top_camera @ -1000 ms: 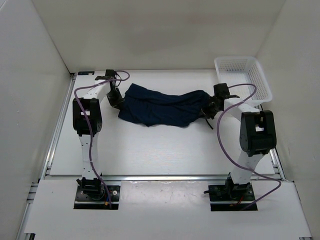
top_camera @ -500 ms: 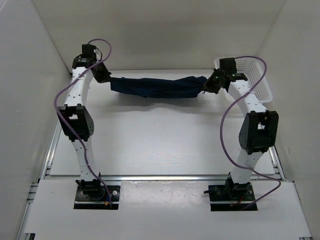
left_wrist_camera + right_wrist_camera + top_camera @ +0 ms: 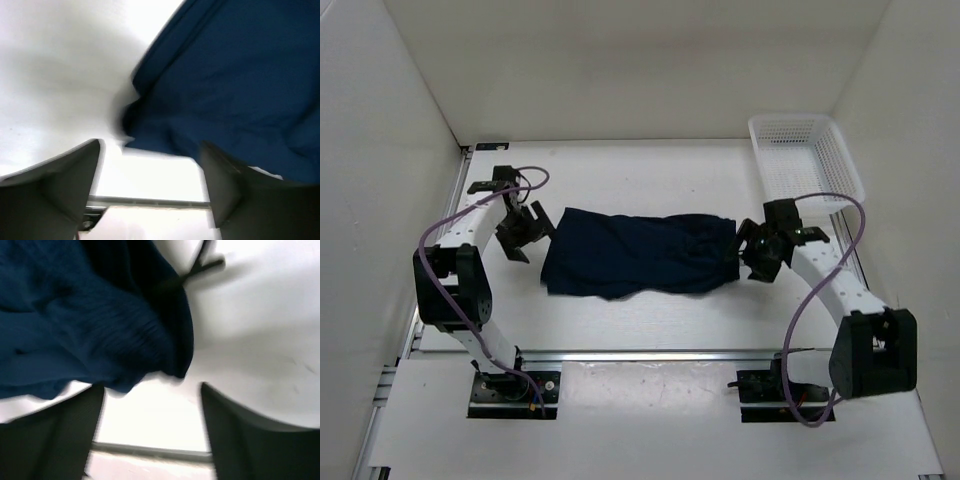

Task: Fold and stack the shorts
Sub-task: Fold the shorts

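The dark navy shorts lie spread out flat on the white tabletop, their long side running left to right, with wrinkles near the right end. The left gripper sits low just beside the shorts' left end, and the right gripper just beside their right end. A white mesh basket stands well behind the shorts' right end.

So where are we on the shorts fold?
Done: the shorts lie stretched out flat on the table. In hand: nothing; left gripper and right gripper both stand open just off the two ends. Left: the folding itself, then stacking; I can't tell if one fold is already in.
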`<state>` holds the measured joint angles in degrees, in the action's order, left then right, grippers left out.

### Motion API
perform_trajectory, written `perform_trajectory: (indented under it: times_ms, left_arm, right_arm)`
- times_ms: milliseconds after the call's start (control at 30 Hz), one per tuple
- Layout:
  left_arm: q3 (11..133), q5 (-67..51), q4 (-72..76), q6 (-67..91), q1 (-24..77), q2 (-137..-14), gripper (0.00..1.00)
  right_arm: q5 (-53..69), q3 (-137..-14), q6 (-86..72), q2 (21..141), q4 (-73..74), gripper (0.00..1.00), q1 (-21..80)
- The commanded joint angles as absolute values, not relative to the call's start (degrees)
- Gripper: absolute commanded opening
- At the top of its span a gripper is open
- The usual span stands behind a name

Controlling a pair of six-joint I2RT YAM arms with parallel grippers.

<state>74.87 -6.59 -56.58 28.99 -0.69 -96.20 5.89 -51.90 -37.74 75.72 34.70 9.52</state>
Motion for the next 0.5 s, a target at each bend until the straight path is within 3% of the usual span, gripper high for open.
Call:
perform_trajectory:
  times_ms: [0,100,167,233,267,300,367,433,467]
  left_arm:
    - [73.3,-6.9,-54.8,29.3,-0.4,-93.6,0.97]
    - [77.2,-4.8,-56.3,29.3,0.3,-93.1,1.0]
    - [81.0,-4.1,-57.0,29.3,1.7,-93.1,0.96]
    - [83.1,-4.8,-57.0,29.3,2.8,-93.7,0.76]
    - [85.1,-4.8,-57.0,29.3,4.0,-94.9,0.66]
    - [86.0,-4.8,-57.0,29.3,4.7,-95.7,0.44]
    - [87.9,-4.8,-57.0,29.3,6.9,-98.9,0.25]
    - [89.3,-5.4,-57.0,29.8,8.0,-101.1,0.11]
    - [90.2,-5.9,-57.0,29.8,8.0,-102.1,0.11]
  right_arm:
    - [1.2,-47.0,-36.4,70.2,37.3,0.88,10.1]
    - [-2.1,-48.0,-35.7,66.6,40.1,0.92,10.1]
    - [-4.9,-50.8,-35.2,65.5,40.8,0.92,10.6]
    - [-6.6,-52.8,-34.5,65.0,41.3,0.83,10.6]
    - [-6.6,-54.5,-34.0,65.6,41.3,0.63,10.6]
    - [-7.3,-55.2,-34.0,66.7,40.8,0.48,10.6]
    - [-5.1,-56.3,-32.8,68.5,39.1,0.17,11.2]
    - [-3.0,-58.9,-32.2,73.0,36.7,0.07,11.2]
    - [-1.5,-60.0,-31.6,74.9,36.1,0.03,11.2]
